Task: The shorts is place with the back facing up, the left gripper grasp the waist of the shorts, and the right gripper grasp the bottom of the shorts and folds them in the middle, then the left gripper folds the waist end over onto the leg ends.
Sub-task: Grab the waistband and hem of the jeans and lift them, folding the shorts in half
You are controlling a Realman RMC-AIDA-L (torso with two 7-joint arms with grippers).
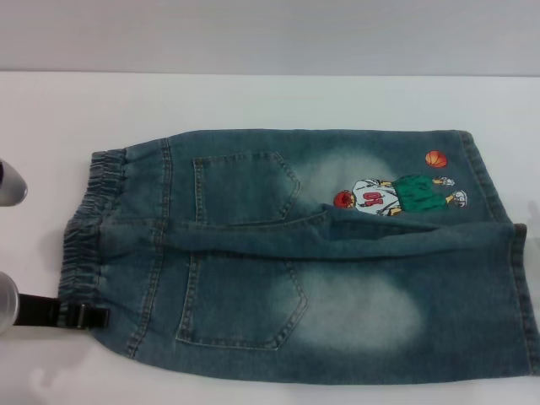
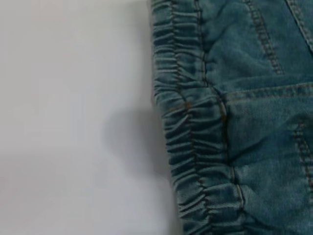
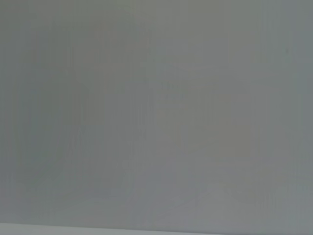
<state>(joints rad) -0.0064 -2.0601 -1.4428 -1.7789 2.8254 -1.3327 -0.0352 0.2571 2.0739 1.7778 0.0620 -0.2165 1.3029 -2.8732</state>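
Note:
The blue denim shorts (image 1: pixel 312 253) lie flat on the white table (image 1: pixel 253 97) with the back up and both back pockets showing. The elastic waist (image 1: pixel 89 228) is at the left and the leg ends (image 1: pixel 506 253) are at the right. A cartoon basketball-player print (image 1: pixel 396 194) sits on the far leg. Grey rounded parts of my left gripper (image 1: pixel 7 299) show at the left edge, just off the waist. The left wrist view looks down on the gathered waistband (image 2: pixel 195 142) and bare table. My right gripper is out of view, and its wrist view shows only a plain grey surface.
The black fingers of my left gripper are at the near corner of the waist. The table's far edge (image 1: pixel 270 72) meets a grey wall. Bare white table lies beyond and left of the shorts.

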